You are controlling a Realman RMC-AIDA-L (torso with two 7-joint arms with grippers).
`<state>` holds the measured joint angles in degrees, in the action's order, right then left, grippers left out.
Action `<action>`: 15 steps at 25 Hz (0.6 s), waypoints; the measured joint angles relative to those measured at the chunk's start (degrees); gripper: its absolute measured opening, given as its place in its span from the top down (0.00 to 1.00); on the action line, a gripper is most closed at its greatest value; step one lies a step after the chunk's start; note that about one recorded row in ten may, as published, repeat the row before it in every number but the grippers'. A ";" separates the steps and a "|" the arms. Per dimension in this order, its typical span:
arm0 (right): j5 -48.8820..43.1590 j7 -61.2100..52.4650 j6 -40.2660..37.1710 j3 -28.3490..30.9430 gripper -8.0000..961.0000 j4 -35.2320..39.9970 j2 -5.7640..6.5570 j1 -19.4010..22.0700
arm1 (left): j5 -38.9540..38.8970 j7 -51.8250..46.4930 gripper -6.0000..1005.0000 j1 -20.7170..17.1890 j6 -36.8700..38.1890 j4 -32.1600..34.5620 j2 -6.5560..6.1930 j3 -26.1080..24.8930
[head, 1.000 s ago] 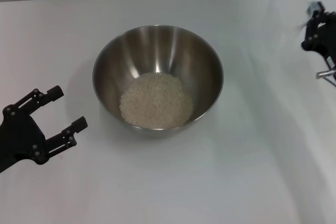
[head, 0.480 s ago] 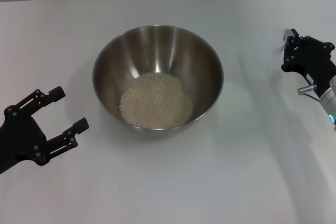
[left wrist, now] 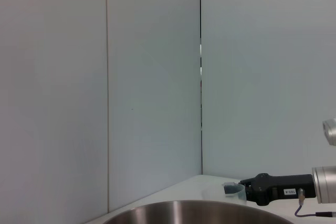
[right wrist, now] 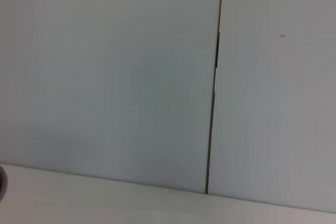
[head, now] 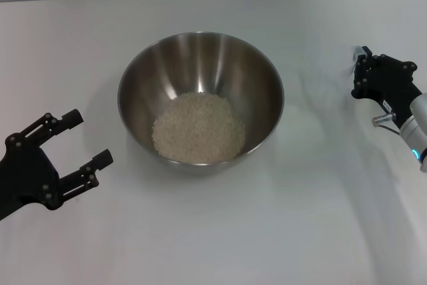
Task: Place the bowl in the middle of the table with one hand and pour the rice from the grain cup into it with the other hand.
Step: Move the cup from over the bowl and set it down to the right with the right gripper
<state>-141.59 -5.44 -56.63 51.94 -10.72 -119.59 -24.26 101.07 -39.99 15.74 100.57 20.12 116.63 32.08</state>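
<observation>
1. Head view: bowl (head: 201,98) sits upright near the middle of the bench (head: 220,231), rim level.
2. Rice (head: 199,127) lies as a pale mound in the bowl's bottom, on the near side of the base.
3. Left tool (head: 73,149) is at the bench's left edge, close beside the bowl, with its 2 fingers spread wide and nothing between them.
4. Right tool (head: 361,75) is at the bench's right side, apart from the bowl, pointing toward the far-left. A clear cup (head: 360,58) shows as a faint translucent shape at its tip.
5. Left wrist view: bowl rim (left wrist: 199,213) fills the lower edge. Beyond it the right tool's black body reaches in from the side, and the cup (left wrist: 232,190) sits at its tip, upright and seemingly gripped. No rice is discernible in the cup from here.
6. Whether the cup base touches the bench cannot be told.
7. Right wrist view: only wall panels (right wrist: 131,77), a strip of bench and a sliver of the bowl at the edge.
</observation>
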 joint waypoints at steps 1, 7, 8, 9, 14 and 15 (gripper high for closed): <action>0.00 0.00 -0.01 0.00 0.96 -0.08 0.00 0.05 | 0.00 0.00 0.20 0.00 0.00 0.00 0.00 0.00; 0.00 -0.38 0.15 0.00 0.96 -0.61 -0.03 0.43 | 0.00 0.00 0.20 -0.04 0.28 0.00 0.00 -0.04; 0.00 -0.51 0.27 0.00 0.96 -0.60 -0.03 0.42 | 0.00 0.00 0.20 -0.06 0.34 0.00 0.00 -0.07; 0.00 -0.79 0.41 -0.26 0.96 -0.59 -0.03 0.38 | 0.00 0.00 0.20 -0.06 0.34 0.00 0.00 -0.07; 0.00 -3.24 0.69 -2.09 0.96 -0.20 0.16 0.04 | 0.00 -0.07 0.20 -0.27 0.71 0.51 0.00 -0.30; 0.00 -3.63 0.86 -2.23 0.96 -0.15 0.20 0.02 | 0.00 -0.22 0.20 -0.32 0.73 0.58 0.00 -0.31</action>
<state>-141.59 -9.07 -55.76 49.71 -10.87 -119.39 -24.25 101.07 -40.21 15.41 101.29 20.71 116.63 31.77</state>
